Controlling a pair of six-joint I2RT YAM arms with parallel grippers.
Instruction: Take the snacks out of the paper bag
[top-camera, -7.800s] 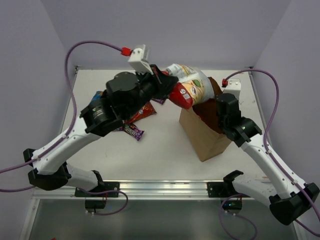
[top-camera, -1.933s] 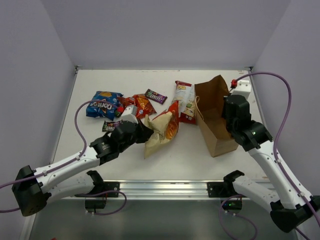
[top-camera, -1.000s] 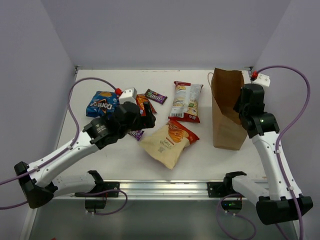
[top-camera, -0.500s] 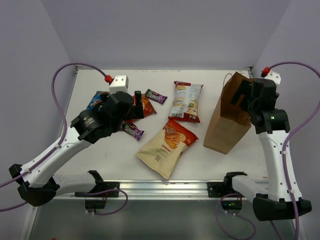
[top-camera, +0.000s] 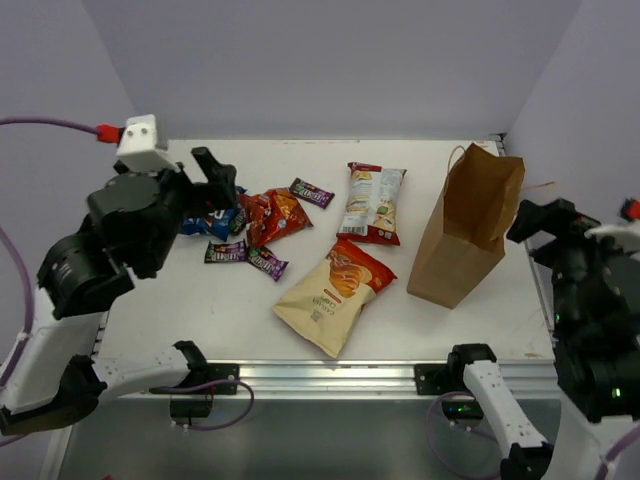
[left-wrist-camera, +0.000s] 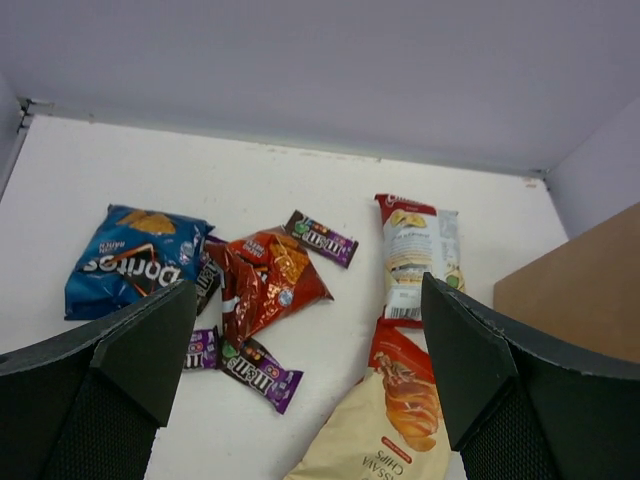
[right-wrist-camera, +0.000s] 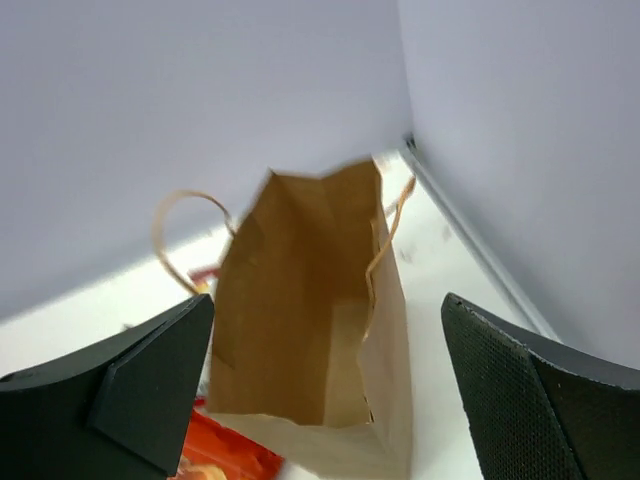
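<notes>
The tall brown kraft paper bag (top-camera: 468, 235) is now being left standing unsupported at the right of the white table (top-camera: 200, 320). Half a second earlier it was being gripped at its top edge by the right gripper (top-camera: 540, 213). That gripper is being drawn back and upward, well clear of the bag, with its fingers spread apart and nothing between them. The left gripper (left-wrist-camera: 305, 300) is likewise being lifted away from the packets, fingers wide apart and empty. In the right wrist view the bag's mouth is being presented open with no packet seen inside, though the picture is soft and the bottom is not being fully shown. The task is therefore being judged complete or very nearly so. The snacks are being left out on the table, left of the bag:

- the blue Doritos bag (left-wrist-camera: 135, 260);
- the crumpled red-orange chip bag (left-wrist-camera: 270, 285);
- the white-and-red chip bag (left-wrist-camera: 415, 255);
- the large cream-and-orange chip bag (top-camera: 335, 295), nearest the paper bag but apart from it;
- several small purple candy bars (left-wrist-camera: 322, 238).

No obstruction is being noted between the arms and the bag.
</notes>
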